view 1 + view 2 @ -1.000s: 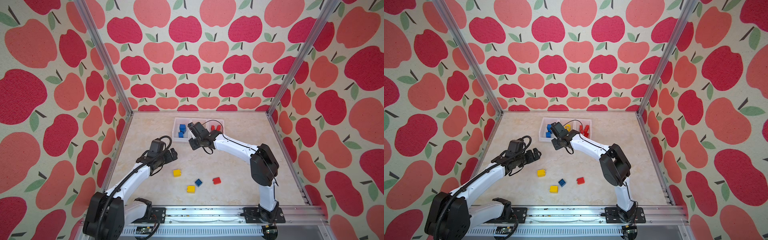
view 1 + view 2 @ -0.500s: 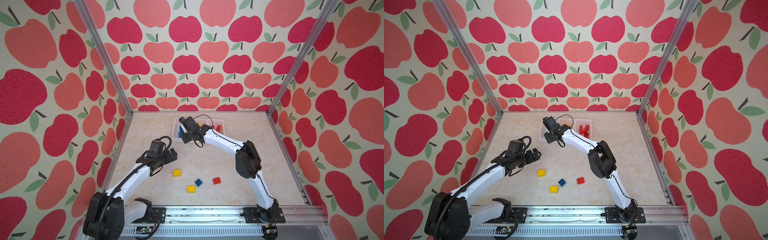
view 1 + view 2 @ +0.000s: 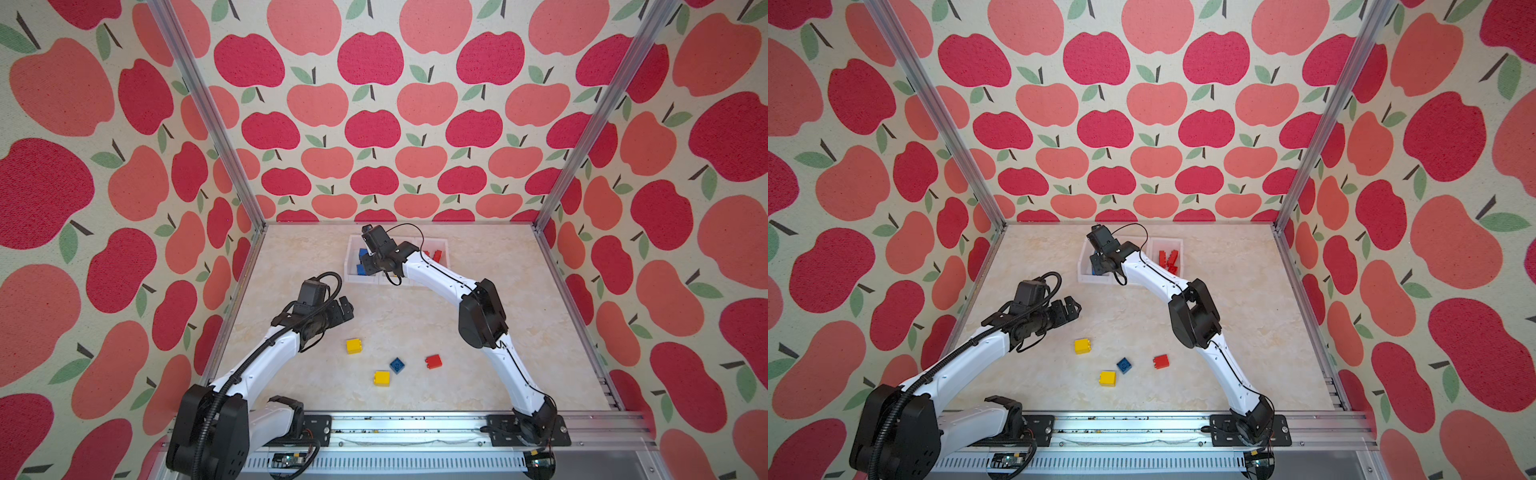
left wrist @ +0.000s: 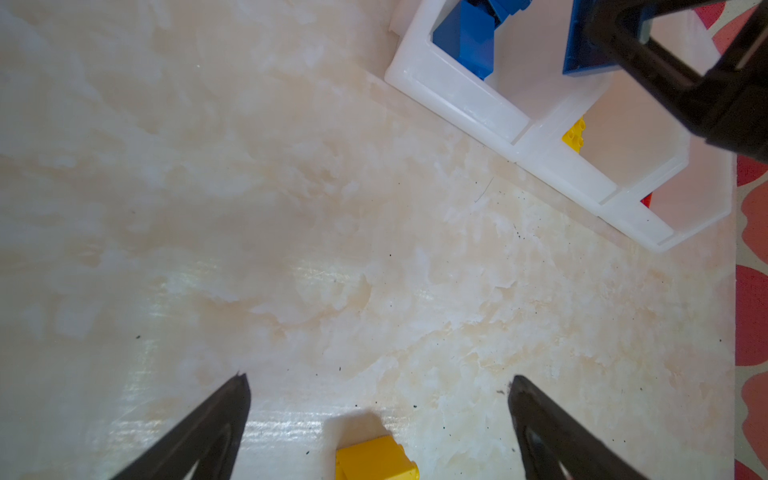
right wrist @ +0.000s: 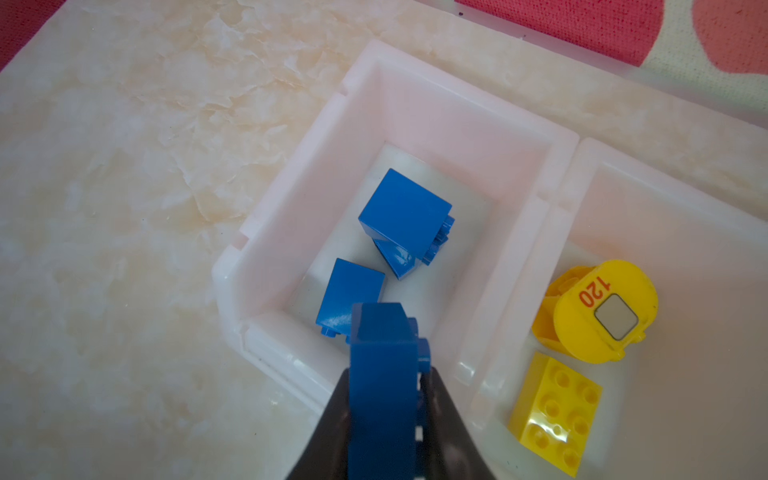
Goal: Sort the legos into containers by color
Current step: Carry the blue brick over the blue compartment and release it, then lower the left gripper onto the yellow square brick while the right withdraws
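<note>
Over the near wall of the blue bin (image 5: 415,124), the right pincer (image 5: 388,386) is clenched on a blue brick (image 5: 380,349) held on edge. The bin's floor lies just ahead and below. The left pincer (image 4: 378,380) hangs released above the worktop (image 4: 208,208), with a yellow brick (image 4: 374,459) just beneath. In both top views the right arm (image 3: 436,278) hides most of the middle bin (image 5: 685,208).

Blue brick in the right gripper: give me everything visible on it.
The blue brick is glossy plastic, a chunky block with round studs showing along one side, so it is held turned sideways. The right gripper is shut on it, pinching it from both sides. It hangs over the rim of the end bin, where three more blue bricks lie, and seems to touch only the fingers.
</note>
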Available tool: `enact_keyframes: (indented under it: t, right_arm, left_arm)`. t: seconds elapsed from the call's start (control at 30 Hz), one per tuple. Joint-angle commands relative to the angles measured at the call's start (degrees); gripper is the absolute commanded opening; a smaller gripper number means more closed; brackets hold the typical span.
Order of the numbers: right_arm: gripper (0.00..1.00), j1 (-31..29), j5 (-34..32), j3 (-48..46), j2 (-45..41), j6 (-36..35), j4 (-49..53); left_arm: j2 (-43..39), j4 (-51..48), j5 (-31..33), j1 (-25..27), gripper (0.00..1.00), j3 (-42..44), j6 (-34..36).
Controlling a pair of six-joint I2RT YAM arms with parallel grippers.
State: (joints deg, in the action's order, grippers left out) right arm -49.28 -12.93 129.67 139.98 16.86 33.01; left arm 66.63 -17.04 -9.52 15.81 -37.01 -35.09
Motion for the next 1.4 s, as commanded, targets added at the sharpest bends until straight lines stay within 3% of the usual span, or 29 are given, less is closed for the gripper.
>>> enact_keyframes:
  t: [0.0, 0.13, 0.2, 0.7, 1.37]
  right_arm:
    - [0.12, 0.57, -1.40, 4.02, 2.49, 1.58, 1.72]
    - [0.38, 0.76, -1.02, 6.45, 4.07, 1.37, 2.51]
    - [0.45, 0.76, -0.70, 6.44, 3.92, 1.41, 2.22]
    - [0.51, 0.19, 0.19, 2.97, -0.61, 1.42, 0.49]
    - [0.69, -2.23, 4.08, -26.81, -22.25, 5.88, -5.61]
  left_arm:
    - [-0.22, -0.72, 0.54, -0.41, 0.99, 0.45, 0.15]
    - [0.17, -0.72, 0.46, -0.43, 0.99, 0.19, 0.17]
    - [0.22, -0.72, 0.48, -0.37, 0.99, 0.10, 0.15]
    - [0.25, -0.97, 0.30, -0.43, 0.99, -0.43, 0.33]
    - [0.56, -6.82, 2.19, 2.82, 0.99, -2.76, -0.24]
